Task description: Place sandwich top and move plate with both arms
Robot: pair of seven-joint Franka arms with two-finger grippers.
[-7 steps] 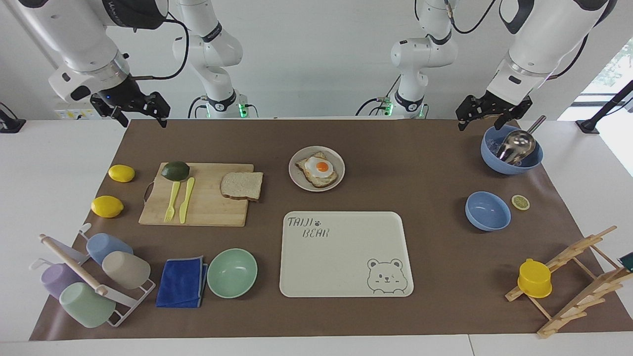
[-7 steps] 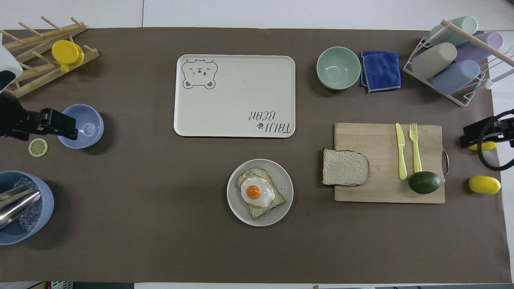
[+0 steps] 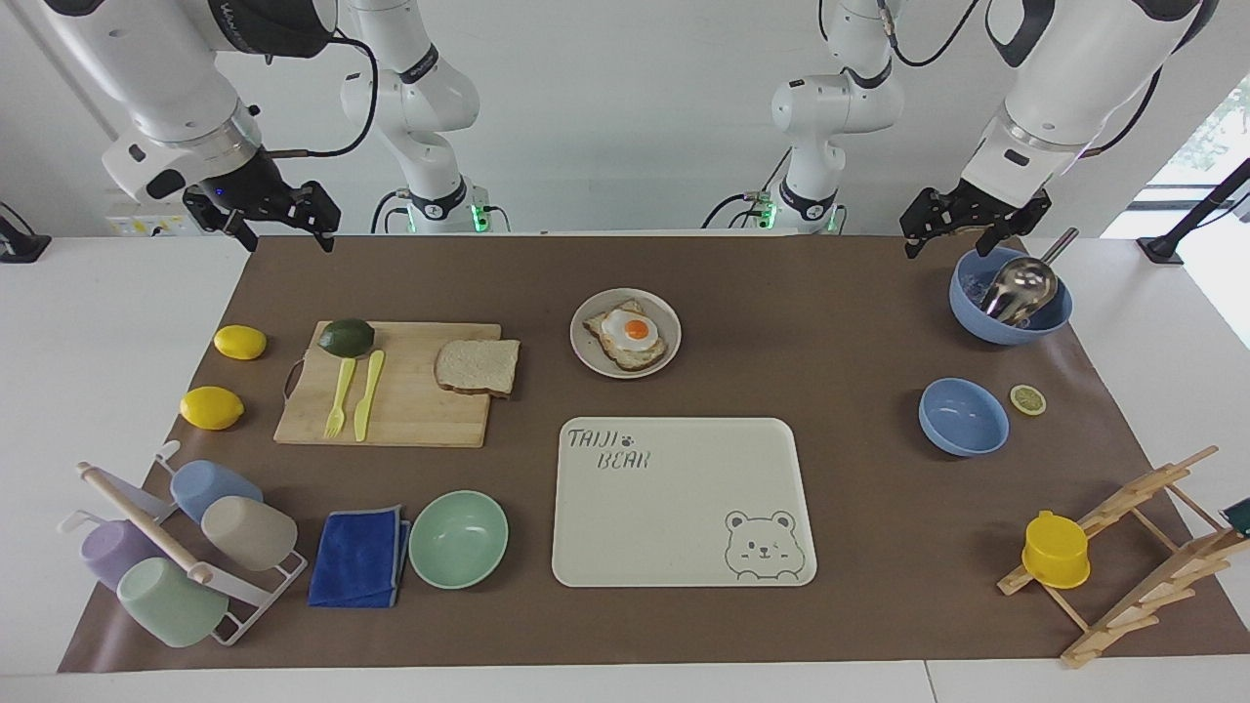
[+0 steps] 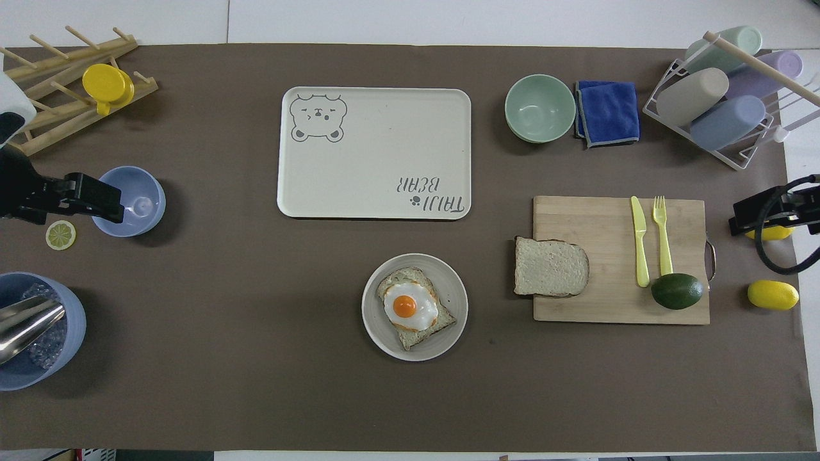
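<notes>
On the cutting board toward the right arm's end of the surface lies the sandwich top — flat, its edge hanging slightly over the board's side nearest the plate. The plate sits near the middle of the surface, well apart from the bread slice, and carries a smaller toast piece topped with a fried egg. Farther from the robots than the plate lies the cream tray with a bear drawing.

Also on the board are a yellow fork, a yellow knife and an avocado. Two lemons rest on the surface just beside the board, toward the right arm's end.

The right gripper hangs in the air over the edge of the brown mat at its own end, fingers spread and holding nothing. The left gripper hangs high near the small blue bowl — it too is spread wide and empty. Both arms wait, neither touching anything.

A mint green bowl sits beside a folded blue cloth, both farther from the robots than the board.
</notes>
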